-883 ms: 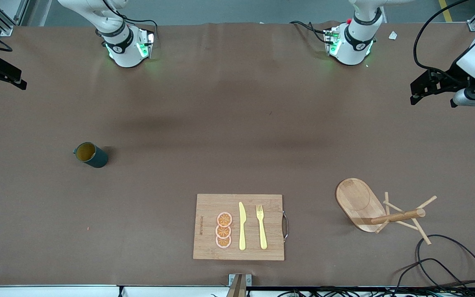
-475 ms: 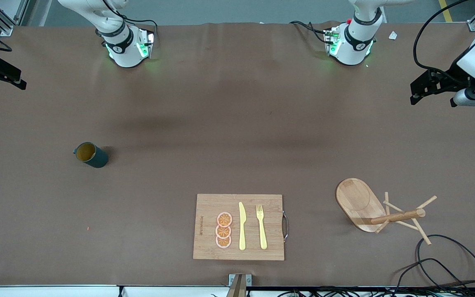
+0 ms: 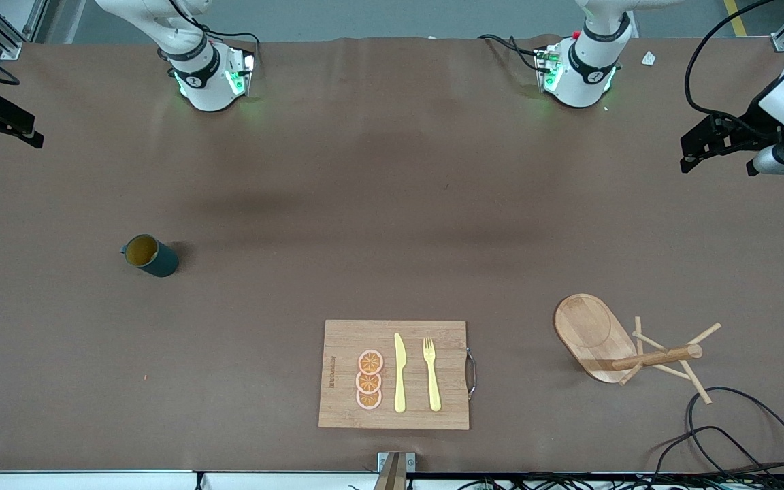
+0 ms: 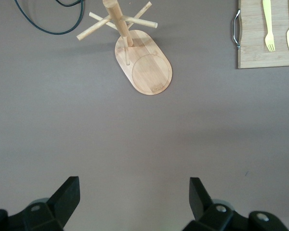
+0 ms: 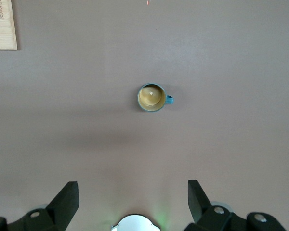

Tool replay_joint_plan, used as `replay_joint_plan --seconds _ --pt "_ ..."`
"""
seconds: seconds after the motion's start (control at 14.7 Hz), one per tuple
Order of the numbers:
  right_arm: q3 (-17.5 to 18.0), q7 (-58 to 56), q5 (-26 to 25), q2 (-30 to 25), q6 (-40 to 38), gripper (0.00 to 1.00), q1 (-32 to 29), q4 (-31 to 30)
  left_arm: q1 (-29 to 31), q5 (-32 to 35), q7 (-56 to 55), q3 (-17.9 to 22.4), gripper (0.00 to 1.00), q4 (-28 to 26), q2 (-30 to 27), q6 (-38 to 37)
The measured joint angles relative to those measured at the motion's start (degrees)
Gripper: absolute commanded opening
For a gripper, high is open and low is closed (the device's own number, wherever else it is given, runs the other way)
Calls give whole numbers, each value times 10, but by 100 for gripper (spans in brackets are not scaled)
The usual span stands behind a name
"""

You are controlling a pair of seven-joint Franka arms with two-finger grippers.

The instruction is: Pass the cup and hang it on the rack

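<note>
The cup (image 3: pixel 150 255) is a dark teal mug with an ochre inside, upright on the brown table toward the right arm's end. In the right wrist view the cup (image 5: pixel 151 97) is seen from above, well apart from the fingers. The rack (image 3: pixel 593 333), a light wooden mug tree on an oval base, stands toward the left arm's end; it also shows in the left wrist view (image 4: pixel 147 65). My right gripper (image 3: pixel 24 133) (image 5: pixel 133 192) is open and empty, high over the table's edge. My left gripper (image 3: pixel 688 155) (image 4: pixel 135 192) is open and empty, high over its end of the table.
A wooden cutting board (image 3: pixel 344 408) with orange slices (image 3: pixel 369 380), a yellow knife (image 3: pixel 399 373) and a yellow fork (image 3: pixel 431 374) lies near the front edge. Black cable (image 3: pixel 739 435) loops beside the rack. The arm bases (image 3: pixel 208 78) (image 3: pixel 579 71) stand along the table's edge farthest from the camera.
My left arm has shifted very slightly at its end of the table. The cup, the rack and my right gripper have not moved.
</note>
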Motion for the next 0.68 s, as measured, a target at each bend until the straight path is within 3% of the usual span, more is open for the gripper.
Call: replay_joint_plan --seconds 0.68 --pt "-1 -2 0 0 0 100 0 0 1 0 0 -2 100 0 0 -14"
